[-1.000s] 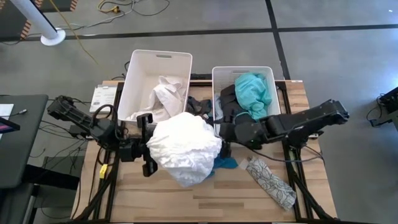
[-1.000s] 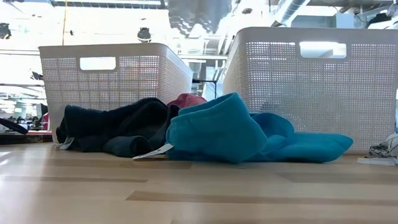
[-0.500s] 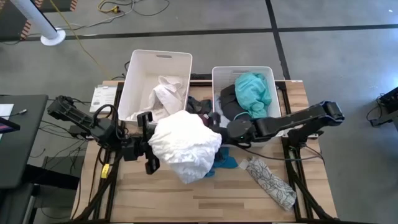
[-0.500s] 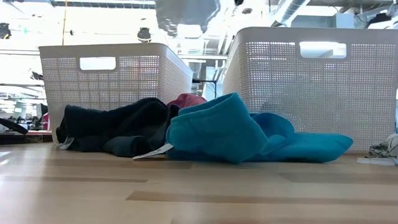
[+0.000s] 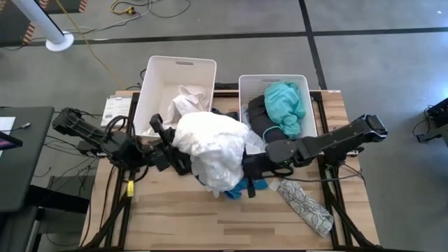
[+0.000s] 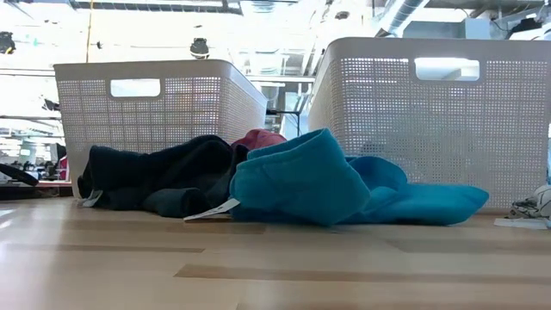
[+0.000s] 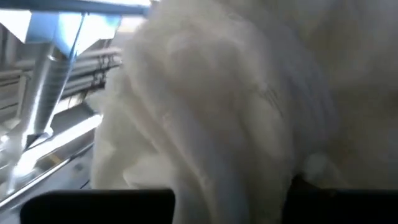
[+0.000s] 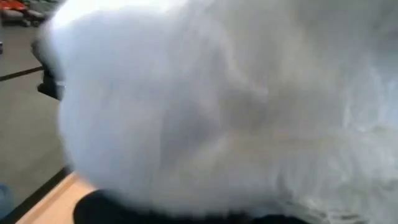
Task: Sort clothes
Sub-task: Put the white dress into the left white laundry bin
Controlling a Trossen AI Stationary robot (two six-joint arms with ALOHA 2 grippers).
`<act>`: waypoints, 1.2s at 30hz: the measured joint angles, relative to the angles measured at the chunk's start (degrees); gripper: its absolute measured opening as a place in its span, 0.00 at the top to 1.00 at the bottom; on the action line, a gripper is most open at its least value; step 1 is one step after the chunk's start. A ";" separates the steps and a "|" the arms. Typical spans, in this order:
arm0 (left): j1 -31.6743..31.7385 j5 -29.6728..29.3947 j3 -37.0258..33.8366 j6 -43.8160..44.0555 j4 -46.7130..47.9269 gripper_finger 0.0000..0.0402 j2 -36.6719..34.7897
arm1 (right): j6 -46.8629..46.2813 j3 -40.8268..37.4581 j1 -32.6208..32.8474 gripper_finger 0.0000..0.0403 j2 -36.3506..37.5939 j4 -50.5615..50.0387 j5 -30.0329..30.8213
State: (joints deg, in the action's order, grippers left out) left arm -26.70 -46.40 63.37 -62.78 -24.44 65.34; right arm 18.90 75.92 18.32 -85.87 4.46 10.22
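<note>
Wooden bench (image 5: 175, 217) carried two white bins (image 5: 175, 84) at its far edge, and just in front of the left bin I held a white garment (image 5: 213, 150) aloft between my left tool (image 5: 171, 150) and right tool (image 5: 248, 171), presumably to drop it among the whites, though whether either tool was clamped I cannot tell.

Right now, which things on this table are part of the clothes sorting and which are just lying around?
Part of the job:
big white garment, held up between left hand and right hand
teal garment
dark garment
patterned cloth
clothes in two bins

Lying about:
paper sheet
</note>
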 joint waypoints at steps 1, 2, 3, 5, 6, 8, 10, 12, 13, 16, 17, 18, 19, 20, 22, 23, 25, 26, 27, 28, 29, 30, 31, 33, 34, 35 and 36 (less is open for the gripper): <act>0.59 -1.06 0.00 -0.54 0.98 0.85 0.03 | 0.95 0.81 -0.32 0.99 0.02 -0.48 -0.13; 1.35 -1.97 0.00 -1.05 1.91 0.85 0.07 | 1.58 1.53 -0.95 0.99 0.04 -0.93 -0.25; 2.29 -2.55 0.00 -1.47 2.93 0.85 0.09 | 1.95 2.16 -1.76 1.00 0.05 -1.54 -0.29; 4.26 -4.06 0.00 -1.44 4.75 0.85 0.04 | 2.03 3.14 -4.20 1.00 0.05 -2.91 -0.25; 5.40 -4.85 0.00 -1.11 5.42 0.85 0.04 | 2.03 3.32 -5.61 1.00 0.05 -3.36 -0.25; 7.86 -6.57 0.00 -0.56 6.34 0.85 0.04 | 1.92 3.37 -8.81 1.00 0.05 -3.59 -0.77; 10.56 -7.62 0.00 0.67 7.39 0.85 0.04 | 0.80 3.37 -12.25 1.00 0.05 -3.84 -3.57; 13.47 -7.96 0.00 2.01 8.14 0.85 0.04 | -0.11 3.39 -15.78 1.00 -0.39 -3.34 -7.26; 14.87 -8.07 0.00 2.49 8.70 0.85 0.04 | -0.42 3.43 -17.46 1.00 -0.60 -2.66 -8.83; 19.03 -8.32 -0.02 3.50 9.89 0.85 0.05 | -0.90 3.43 -22.13 1.00 -1.59 -1.14 -13.85; 20.47 -8.32 -0.02 3.79 10.24 0.85 0.05 | -1.03 3.52 -23.67 1.00 -2.30 0.45 -15.52; 21.96 -8.32 -0.02 4.20 10.63 0.85 0.07 | -1.28 3.59 -25.08 1.00 -2.56 1.01 -17.05; 23.47 -8.20 -0.02 4.75 11.26 0.85 0.05 | -1.66 3.49 -26.39 1.00 -2.80 0.92 -18.46; 24.93 -7.80 -0.02 5.65 12.05 0.85 0.04 | -1.86 3.47 -27.71 1.00 -3.94 1.99 -20.01; 28.21 -7.14 -0.07 7.60 14.23 0.85 0.07 | -2.31 4.13 -29.86 1.00 -5.51 4.14 -22.57; 29.64 -6.46 -0.08 8.84 15.41 0.85 0.07 | -2.43 4.20 -30.85 1.00 -6.43 3.90 -23.79; 32.66 -5.88 -0.11 11.70 17.91 0.85 0.07 | -2.54 5.37 -32.29 1.00 -8.80 6.04 -25.66; 34.03 -5.38 -0.11 12.88 18.99 0.85 0.13 | -2.54 5.64 -32.82 1.00 -9.73 5.61 -26.22; 35.23 -4.79 -0.11 13.83 19.82 0.85 0.19 | -2.47 6.35 -33.27 1.00 -11.04 5.32 -26.88; 36.65 -4.80 -0.11 14.47 20.47 0.85 0.31 | -2.15 7.54 -33.71 1.00 -12.26 6.10 -27.04; 38.09 -4.76 -0.11 14.73 21.31 0.85 0.35 | -2.02 8.22 -34.00 1.00 -13.21 6.24 -27.04; 39.26 -4.63 -0.11 15.35 22.47 0.85 0.37 | -1.87 8.92 -34.33 1.00 -14.33 5.63 -27.26; 40.55 -4.44 -0.11 16.44 23.73 0.85 0.37 | -1.64 10.00 -34.68 1.00 -15.52 5.85 -27.47; 43.27 -3.07 -0.11 18.54 25.89 0.85 0.37 | -0.97 11.80 -35.51 1.00 -17.56 5.84 -27.62; 44.51 -2.62 -0.11 19.64 26.99 0.85 0.37 | -0.79 12.63 -35.92 1.00 -18.41 5.56 -27.82; 45.95 -1.76 -0.11 20.73 27.96 0.85 0.37 | -0.52 13.92 -36.39 1.00 -19.62 5.91 -27.89; 47.30 -0.81 -0.11 21.93 28.69 0.85 0.37 | -0.42 14.97 -36.80 0.99 -20.52 6.04 -27.89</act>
State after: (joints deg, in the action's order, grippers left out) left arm 20.59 -47.21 63.26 -40.85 4.26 65.71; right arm 18.48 90.88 -18.48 -106.39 10.49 -17.67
